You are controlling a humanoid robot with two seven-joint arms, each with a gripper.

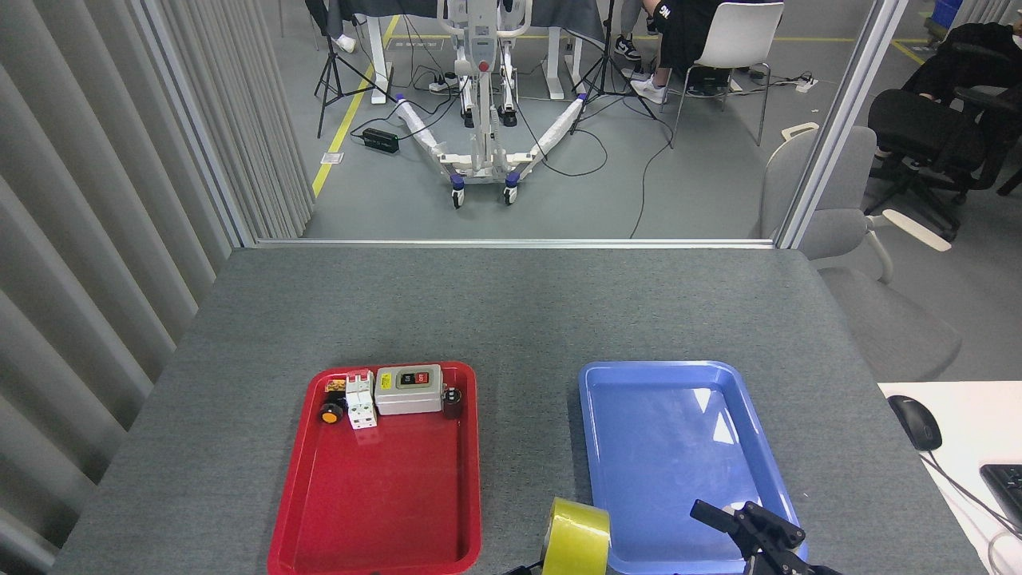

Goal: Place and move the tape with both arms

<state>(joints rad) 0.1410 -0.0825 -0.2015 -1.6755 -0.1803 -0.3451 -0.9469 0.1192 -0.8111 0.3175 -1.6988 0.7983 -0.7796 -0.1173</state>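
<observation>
The tape (576,537), a yellow roll standing on edge, hangs at the bottom edge of the head view, over the gap between the two trays. Only a dark sliver of my left gripper (523,570) shows beside its lower left; the rest lies below the frame, still carrying the roll. My right gripper (744,525) rises from the bottom edge over the blue tray's near right corner. Its black fingers (707,513) are spread open and hold nothing. It is a short way right of the tape and does not touch it.
The red tray (375,495) at the left holds a grey switch box (409,389), a white breaker (361,398) and an orange-capped button (330,413) along its far end. The blue tray (671,447) lies at the right. A mouse (915,422) sits on a white desk, far right.
</observation>
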